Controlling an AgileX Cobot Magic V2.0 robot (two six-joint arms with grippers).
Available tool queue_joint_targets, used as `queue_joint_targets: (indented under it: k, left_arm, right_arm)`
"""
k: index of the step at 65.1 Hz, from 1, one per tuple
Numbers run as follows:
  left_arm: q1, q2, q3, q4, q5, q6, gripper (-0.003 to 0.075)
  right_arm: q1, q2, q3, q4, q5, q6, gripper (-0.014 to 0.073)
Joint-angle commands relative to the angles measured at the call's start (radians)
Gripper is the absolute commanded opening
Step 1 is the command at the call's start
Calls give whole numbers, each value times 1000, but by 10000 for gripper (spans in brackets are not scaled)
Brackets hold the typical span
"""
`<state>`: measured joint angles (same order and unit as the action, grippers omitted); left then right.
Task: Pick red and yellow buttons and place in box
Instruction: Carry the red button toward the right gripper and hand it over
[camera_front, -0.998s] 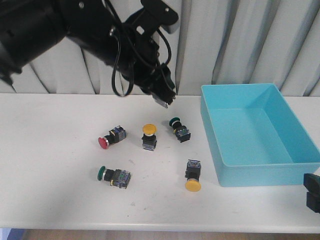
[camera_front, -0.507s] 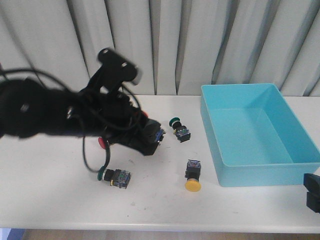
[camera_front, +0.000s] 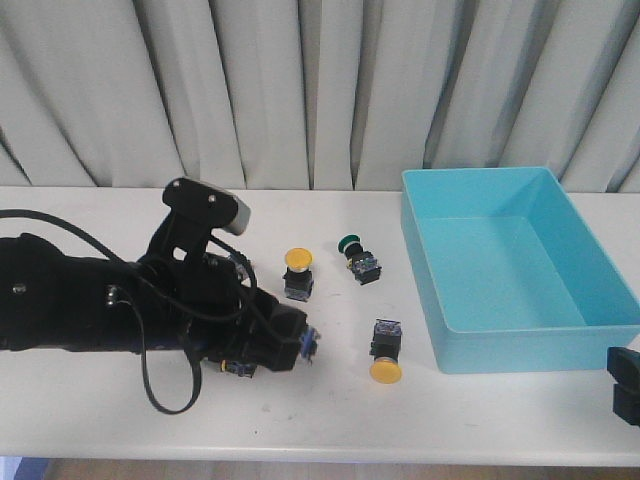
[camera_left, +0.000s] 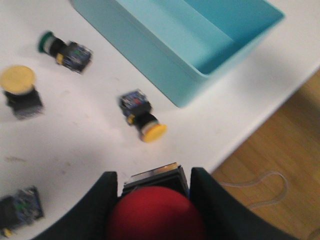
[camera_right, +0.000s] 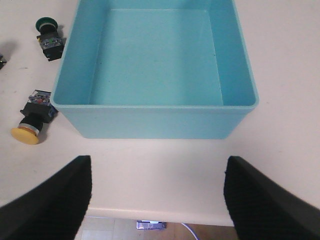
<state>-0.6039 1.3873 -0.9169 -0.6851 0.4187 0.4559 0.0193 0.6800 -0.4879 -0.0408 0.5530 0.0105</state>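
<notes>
Red button (camera_left: 155, 215) now pincer-held, cap camera-ward.

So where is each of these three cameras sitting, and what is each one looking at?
Front view: faces forward over the table toward curtains; the black left arm lies low, covering some buttons.
Left wrist view: on the left arm, looking past the left gripper, shut on a red button.
Right wrist view: on the right arm, looking down into the box; the right gripper is open.
Shared: all three show the box and the tipped yellow button beside it.
</notes>
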Motion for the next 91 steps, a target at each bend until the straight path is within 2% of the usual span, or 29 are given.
queue_joint_targets:
  k: [1, 6, 12, 21, 29, 37, 47, 62, 66, 70, 74, 82, 87, 91]
  left_arm:
    - [3, -26, -42, -113, 6, 53, 193]
    - [26, -26, -42, -189, -1, 120, 193]
    - [109, -18, -42, -290, 20, 186, 193]
    - [231, 16, -42, -497, 160, 312, 193]
    - [238, 57, -42, -682, 290, 480, 195]
    - [235, 105, -42, -836, 407, 582, 196]
    - [235, 135, -42, -914, 472, 618, 196]
    - [235, 136, -42, -917, 487, 621, 196]
    - [235, 136, -42, -917, 494, 621, 196]
    - [235, 136, -42, -917, 497, 621, 196]
    - [235, 136, -42, -917, 499, 621, 196]
    - [235, 136, -42, -917, 499, 621, 196]
    - [235, 136, -42, -917, 499, 621, 196]
    - [235, 136, -42, -917, 499, 621, 196]
  right_arm:
    - [-6, 3, -34, -2, -56, -10, 527]
    - [-6, 3, -34, -2, -56, -10, 527]
    - [-6, 3, -34, -2, -56, -10, 527]
    - [-6, 3, -34, -2, -56, -10, 527]
    - [-6, 3, -34, -2, -56, -10, 527]
    - [-6, 3, -34, 22, -61, -4, 527]
    - [-6, 3, -34, 41, -64, -5, 527]
    - [-6, 5, -34, 76, -57, -25, 527]
    - [-6, 27, -35, 88, -66, -119, 527]
    - [-6, 52, -47, 151, -56, -295, 537]
    - [-6, 83, -68, 271, -37, -467, 553]
    - [9, 159, -119, 542, 36, -925, 577]
    - [66, 203, -133, 671, 56, -1201, 575]
    - [123, 235, -134, 754, 50, -1362, 572]
